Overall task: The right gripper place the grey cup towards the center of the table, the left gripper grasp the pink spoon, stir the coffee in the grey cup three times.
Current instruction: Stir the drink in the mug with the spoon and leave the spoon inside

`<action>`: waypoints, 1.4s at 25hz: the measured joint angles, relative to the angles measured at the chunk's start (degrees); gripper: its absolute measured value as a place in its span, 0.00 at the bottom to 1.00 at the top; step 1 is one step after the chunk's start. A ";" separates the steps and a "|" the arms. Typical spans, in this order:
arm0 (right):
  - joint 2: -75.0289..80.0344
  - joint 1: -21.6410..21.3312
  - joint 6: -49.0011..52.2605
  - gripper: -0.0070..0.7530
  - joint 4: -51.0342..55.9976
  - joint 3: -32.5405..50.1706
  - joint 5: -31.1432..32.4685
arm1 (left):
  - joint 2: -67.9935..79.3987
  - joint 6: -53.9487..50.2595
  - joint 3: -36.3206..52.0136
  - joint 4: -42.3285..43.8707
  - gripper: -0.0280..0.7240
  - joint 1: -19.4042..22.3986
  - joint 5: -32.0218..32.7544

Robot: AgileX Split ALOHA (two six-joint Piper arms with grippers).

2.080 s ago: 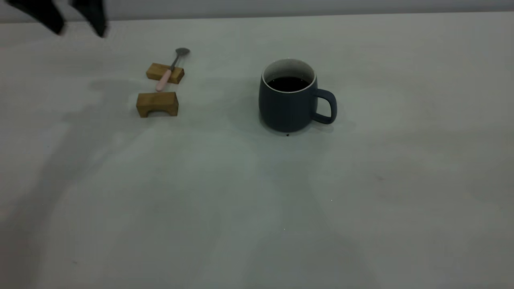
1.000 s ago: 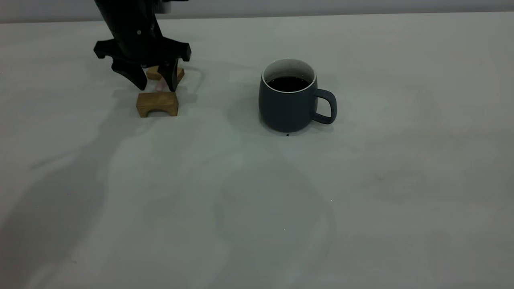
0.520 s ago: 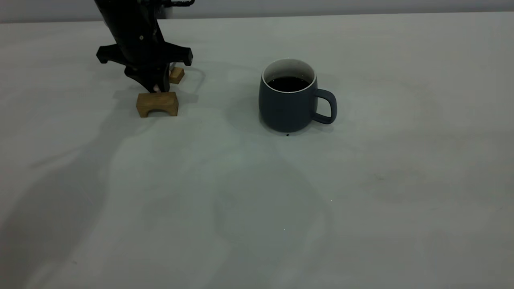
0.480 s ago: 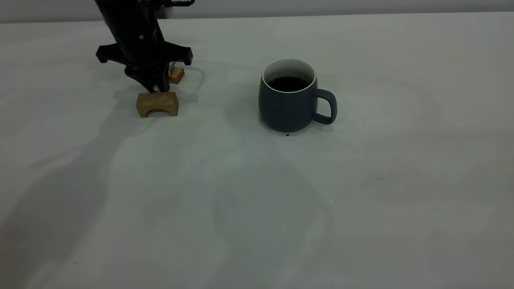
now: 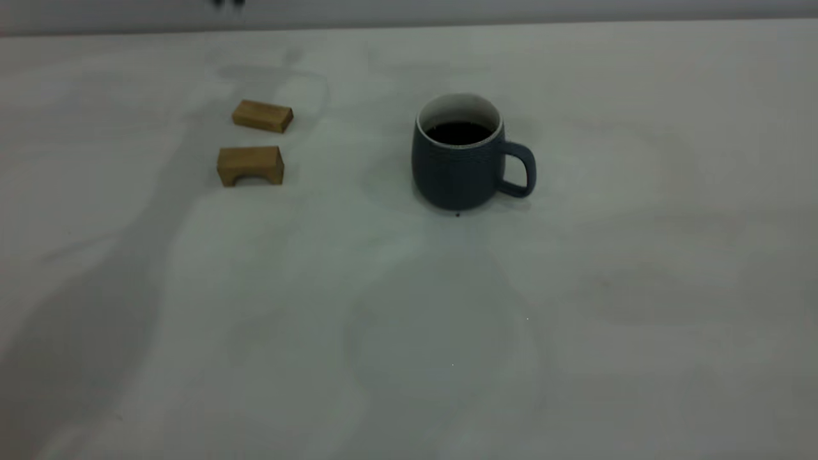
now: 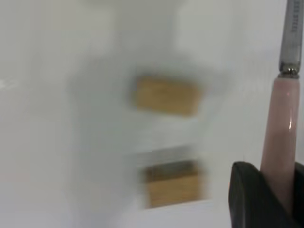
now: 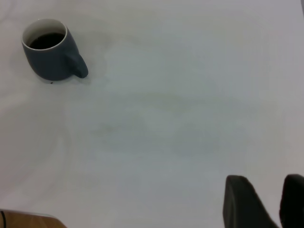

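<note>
**Spoon lifted in my left gripper, cup waiting mid-table**

Exterior view: the grey cup (image 5: 459, 160) stands near the table's (image 5: 409, 332) centre, coffee (image 5: 458, 133) inside, handle toward the right arm's side. Two wooden blocks (image 5: 262, 116) sit apart on the left arm's side.

Left wrist view: my left gripper (image 6: 280, 197) is clamped on the pink spoon (image 6: 283, 128) above the blocks.

Right wrist view: my right gripper (image 7: 268, 202) hangs well apart from the cup, fingers (image 7: 242, 202) parted.
</note>
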 joint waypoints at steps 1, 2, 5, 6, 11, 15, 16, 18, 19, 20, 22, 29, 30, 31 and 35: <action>0.00 0.00 0.00 0.32 0.00 0.00 0.00 | -0.30 -1.74 -0.64 -3.15 0.26 0.00 0.00; 0.00 0.00 0.00 0.32 0.00 0.00 0.00 | -0.55 -4.24 -0.91 -6.62 0.26 0.00 0.00; 0.00 0.00 0.00 0.32 0.00 0.00 0.00 | -0.60 -11.42 -0.62 -16.22 0.26 -0.14 0.00; 0.00 0.00 0.00 0.32 0.00 0.00 0.00 | -0.60 -13.75 -0.33 -19.01 0.26 -0.36 0.00; 0.00 0.00 0.00 0.32 0.00 0.00 0.00 | -0.55 -26.06 0.81 -26.38 0.26 -3.43 0.00; 0.00 0.00 0.00 0.32 0.00 0.00 0.00 | -0.55 -38.86 0.91 -29.29 0.26 -6.62 0.00; 0.00 0.00 0.00 0.32 0.00 0.00 0.00 | -0.55 -43.30 0.97 -29.65 0.26 -7.47 0.00; 0.00 0.00 0.00 0.32 0.00 0.00 0.00 | -0.55 -53.21 1.01 -30.91 0.26 -8.62 0.00; 0.00 0.00 0.00 0.32 0.00 0.00 0.00 | -0.55 -57.03 1.01 -32.00 0.26 -8.97 0.00; 0.00 0.00 0.00 0.32 0.00 0.00 0.00 | -0.55 -61.23 1.04 -32.95 0.26 -9.05 0.00; 0.00 0.00 0.00 0.32 0.00 0.00 0.00 | -0.55 -68.19 1.09 -35.02 0.26 -8.99 0.00; 0.00 0.00 0.00 0.32 0.00 0.00 0.00 | -0.15 -82.40 1.10 -49.77 0.26 -8.23 0.00; 0.00 0.00 0.00 0.32 0.00 0.00 0.00 | 0.14 -82.72 1.10 -51.83 0.26 -8.23 0.00; 0.00 0.00 0.00 0.32 0.00 0.00 0.00 | 0.59 -82.90 1.10 -53.30 0.26 -8.23 0.00; 0.00 0.00 0.00 0.32 0.00 0.00 0.00 | 3.09 -83.03 1.10 -54.88 0.26 -8.18 0.00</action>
